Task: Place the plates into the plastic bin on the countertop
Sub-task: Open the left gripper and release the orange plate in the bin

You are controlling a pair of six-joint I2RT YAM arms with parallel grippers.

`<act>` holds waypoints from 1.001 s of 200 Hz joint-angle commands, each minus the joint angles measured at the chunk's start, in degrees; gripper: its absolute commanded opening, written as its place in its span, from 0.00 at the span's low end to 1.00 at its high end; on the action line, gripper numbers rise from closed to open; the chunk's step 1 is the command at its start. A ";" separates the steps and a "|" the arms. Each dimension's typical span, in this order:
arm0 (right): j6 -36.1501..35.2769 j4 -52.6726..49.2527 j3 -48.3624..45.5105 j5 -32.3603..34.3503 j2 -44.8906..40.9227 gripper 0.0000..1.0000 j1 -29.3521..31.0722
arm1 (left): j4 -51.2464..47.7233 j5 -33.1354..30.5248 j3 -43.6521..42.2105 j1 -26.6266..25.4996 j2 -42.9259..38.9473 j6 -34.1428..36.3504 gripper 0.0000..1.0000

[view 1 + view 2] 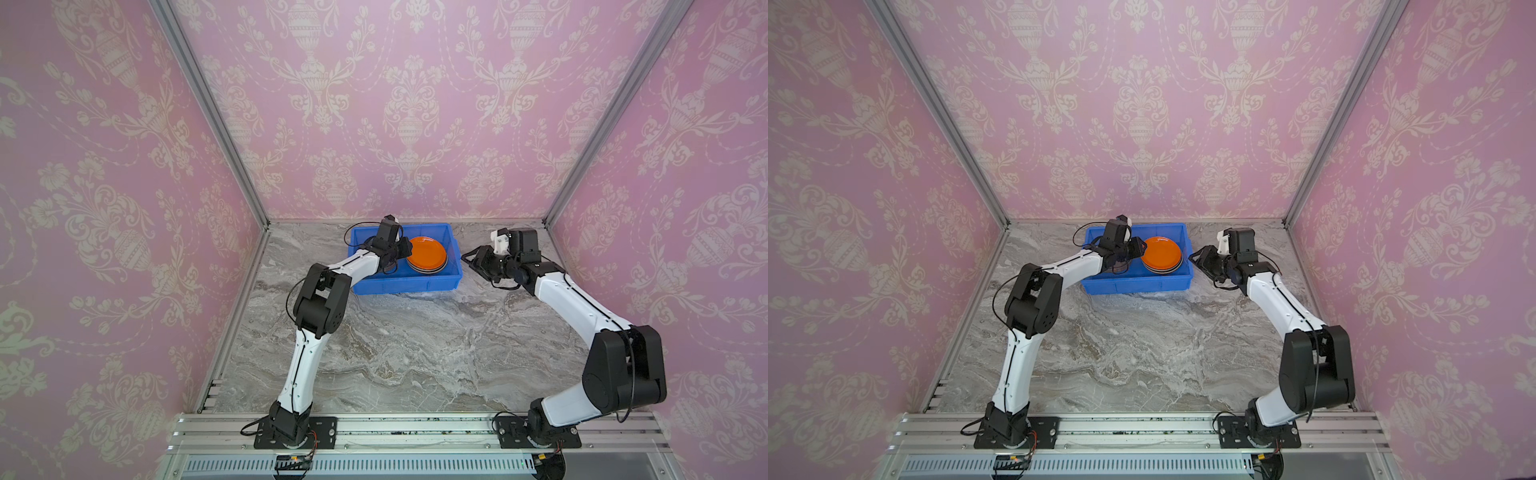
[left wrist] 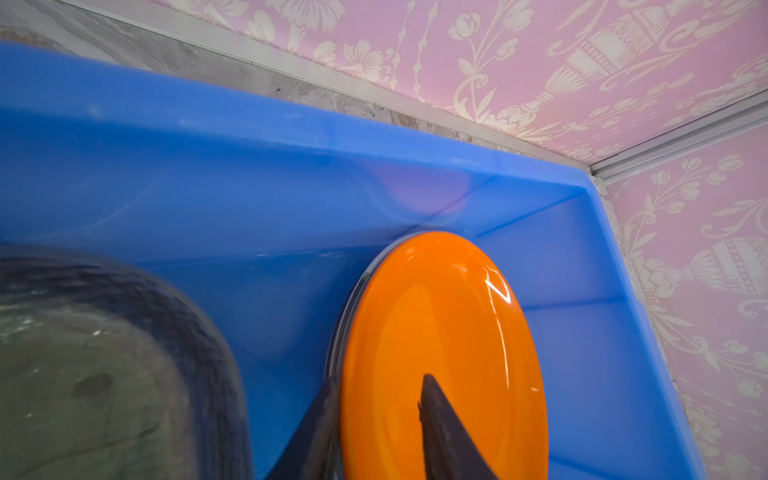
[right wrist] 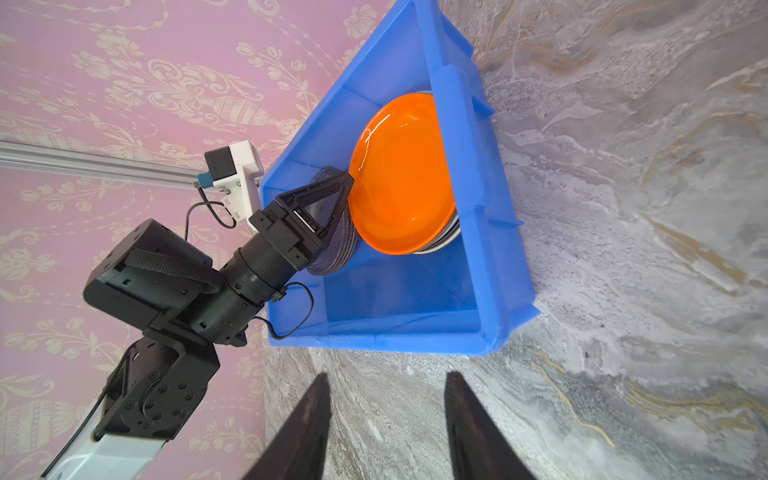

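Left arm point(image 1: 305, 361): rises from a base well clear of the plastic bin's point(image 1: 409, 286) near wall. It folds at a black elbow, and its white forearm crosses the bin's near-left corner. The wrist points along the bin toward its right end. The left pincer point(image 1: 405, 249) sits inside the bin, about mid-length, with its fingers point(image 2: 446, 432) parted.

Right arm point(image 1: 577, 305): rises from a base off the bin's near-right side. It bends at a raised black elbow, and its forearm slopes toward the bin's right end wall. The right pincer point(image 3: 387, 376) is held outside the bin, just beside that wall and facing it, with its fingers parted.
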 commanded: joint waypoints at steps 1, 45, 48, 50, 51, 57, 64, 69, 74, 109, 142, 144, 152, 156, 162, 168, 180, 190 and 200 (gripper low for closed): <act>0.62 0.96 -0.84 -1.00 0.01 0.47 -0.24 | -1.76 -2.06 0.61 -0.51 -0.10 1.94 0.35; 1.05 1.90 -1.19 -1.51 0.61 0.48 -0.24 | -1.67 -1.92 0.38 -0.51 0.29 1.43 0.38; 1.10 1.99 -1.27 -1.54 0.64 0.48 -0.24 | -1.60 -1.79 0.48 -0.51 0.32 1.41 0.38; 1.13 1.96 -1.27 -1.59 0.65 0.48 -0.24 | -1.56 -1.79 0.50 -0.51 0.32 1.36 0.38; 1.18 2.00 -1.28 -1.56 0.65 0.48 -0.24 | -1.55 -1.76 0.50 -0.51 0.35 1.34 0.38; 1.14 2.12 -1.36 -1.55 0.60 0.48 -0.24 | -1.47 -1.57 0.52 -0.51 0.39 1.26 0.38; 1.18 2.12 -1.37 -1.63 0.58 0.48 -0.24 | -1.51 -1.42 0.67 -0.59 0.54 1.16 0.38; 1.14 2.07 -1.42 -1.57 0.60 0.48 -0.24 | -1.38 -1.41 0.72 -0.60 0.53 1.13 0.38; 1.21 2.12 -1.45 -1.60 0.58 0.48 -0.24 | -1.40 -1.31 0.84 -0.60 0.60 1.06 0.38; 1.24 2.31 -1.54 -1.77 0.72 0.48 -0.24 | -1.56 -0.64 1.40 -0.78 0.94 1.16 0.36; 1.54 2.90 -2.37 -2.04 0.73 0.48 -0.07 | -2.07 -0.28 2.13 -1.04 1.70 1.03 0.32; 1.57 2.91 -2.34 -2.07 0.73 0.48 -0.09 | -2.07 -0.32 2.16 -1.04 1.77 1.01 0.32; 1.58 3.00 -2.54 -2.04 0.63 0.48 -0.07 | -2.22 -0.25 2.41 -1.13 2.08 0.99 0.32; 1.63 2.93 -2.63 -2.09 0.62 0.48 -0.07 | -2.42 -0.24 2.62 -1.21 2.12 0.97 0.32; 1.59 2.97 -2.69 -2.05 0.65 0.48 -0.02 | -2.75 -0.24 2.91 -1.28 2.41 1.02 0.32; 1.58 2.99 -2.81 -2.04 0.59 0.48 -0.07 | -3.07 -0.18 3.19 -1.31 2.59 1.06 0.31; 1.66 3.00 -2.79 -2.18 0.55 0.48 -0.06 | -3.13 -0.15 3.20 -1.39 2.52 1.01 0.32; 1.58 2.93 -2.73 -2.09 0.47 0.48 -0.01 | -3.13 -0.45 3.06 -1.39 2.19 1.10 0.32; 1.53 2.83 -2.57 -2.05 0.38 0.48 -0.07 | -3.40 -1.09 3.03 -1.39 1.73 1.51 0.32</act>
